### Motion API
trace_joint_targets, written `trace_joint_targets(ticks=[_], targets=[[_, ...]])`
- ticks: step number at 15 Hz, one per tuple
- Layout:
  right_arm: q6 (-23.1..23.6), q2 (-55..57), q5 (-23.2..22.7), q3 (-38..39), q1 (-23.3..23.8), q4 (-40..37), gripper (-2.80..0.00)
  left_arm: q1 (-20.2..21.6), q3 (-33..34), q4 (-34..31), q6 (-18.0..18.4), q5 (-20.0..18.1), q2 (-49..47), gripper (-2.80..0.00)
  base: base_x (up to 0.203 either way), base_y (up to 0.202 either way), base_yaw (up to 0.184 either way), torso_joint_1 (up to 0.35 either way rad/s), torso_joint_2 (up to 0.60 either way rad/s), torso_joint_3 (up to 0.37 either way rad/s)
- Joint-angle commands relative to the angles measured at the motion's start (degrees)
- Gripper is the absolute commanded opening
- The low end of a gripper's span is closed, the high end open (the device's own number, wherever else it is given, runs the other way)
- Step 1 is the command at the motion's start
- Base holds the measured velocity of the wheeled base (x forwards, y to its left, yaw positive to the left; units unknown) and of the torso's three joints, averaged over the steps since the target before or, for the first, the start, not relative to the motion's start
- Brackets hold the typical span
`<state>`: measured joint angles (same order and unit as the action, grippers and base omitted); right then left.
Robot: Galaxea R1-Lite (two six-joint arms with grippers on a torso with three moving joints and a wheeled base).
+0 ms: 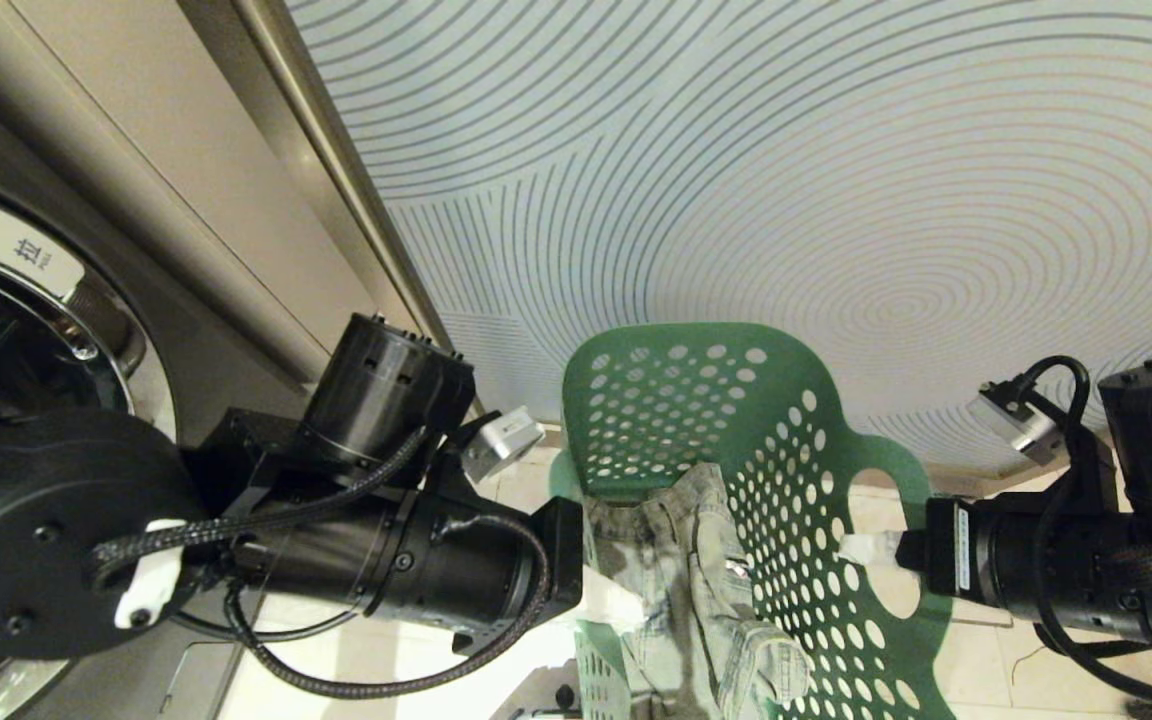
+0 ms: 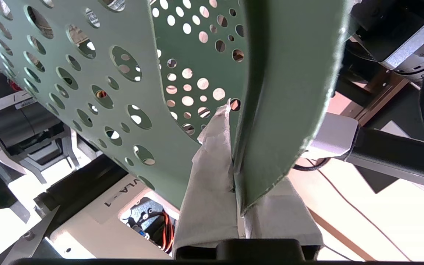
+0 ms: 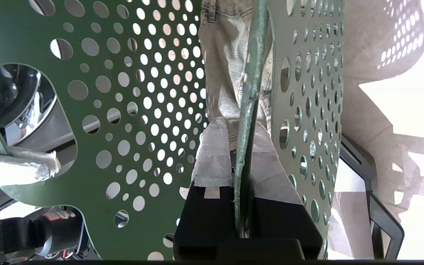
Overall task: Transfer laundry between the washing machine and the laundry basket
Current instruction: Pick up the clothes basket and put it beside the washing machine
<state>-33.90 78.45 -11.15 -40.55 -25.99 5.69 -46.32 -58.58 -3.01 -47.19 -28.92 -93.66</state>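
Overhead, the laundry basket [image 1: 736,440] hangs tilted between both arms beside the washing machine [image 1: 26,330], the laundry [image 1: 696,580] draped inside. Left claw [image 2: 236,184] pinches one rim. Right claw [image 3: 243,162] pinches the opposite rim; the soft garment could slide out, so grasp bunched cloth.

Partial print "VLA-1" on the white robot panel [image 2: 123,200].

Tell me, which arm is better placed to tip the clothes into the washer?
Left, probably. Both grippers are shut on the basket rim with the laundry inside, but the left gripper is on the side next to the washer; the right gripper holds the far side.
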Motion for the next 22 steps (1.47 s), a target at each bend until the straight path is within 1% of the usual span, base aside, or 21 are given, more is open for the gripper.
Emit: trace_joint_targets(ticks=[1, 6, 10, 13, 16, 22], targets=[[-0.2, 0.46, -0.1, -0.06, -0.03, 0.11, -2.8, 0.01, -0.05, -0.07, -0.27, -0.18, -0.38, -2.8, 0.0, 0.0, 0.0, -0.002, 0.0, 0.198], [-0.2, 0.39, -0.08, -0.06, -0.03, 0.11, -2.8, 0.01, 0.04, -0.35, -0.27, -0.19, -0.37, -2.8, 0.0, 0.0, 0.0, 0.002, 0.0, 0.215], [-0.2, 0.48, 0.08, -0.14, -0.03, -1.1, -2.8, -0.08, -0.19, -2.2, -0.3, -0.26, 0.83, -2.8, 0.0, 0.0, 0.0, 0.002, 0.0, 0.209], [-0.2, 0.04, 0.08, -0.06, -0.11, -2.35, -2.8, -0.08, 0.67, -5.08, -0.43, -0.26, 2.72, -2.8, 0.0, 0.0, 0.0, 0.001, 0.0, 0.222], [-0.2, -0.05, 0.08, -0.32, -0.46, -2.35, -2.8, -0.08, 2.85, -5.14, -0.36, -0.35, 4.13, -2.8, 0.0, 0.0, 0.0, 0.001, 0.0, 0.2], [-0.2, -0.49, 0.08, -0.41, -0.46, -2.35, -2.8, -1.37, 2.39, -4.73, -0.36, -0.53, 3.42, -2.8, 0.0, 0.0, 0.0, 0.003, 0.0, 0.212]])
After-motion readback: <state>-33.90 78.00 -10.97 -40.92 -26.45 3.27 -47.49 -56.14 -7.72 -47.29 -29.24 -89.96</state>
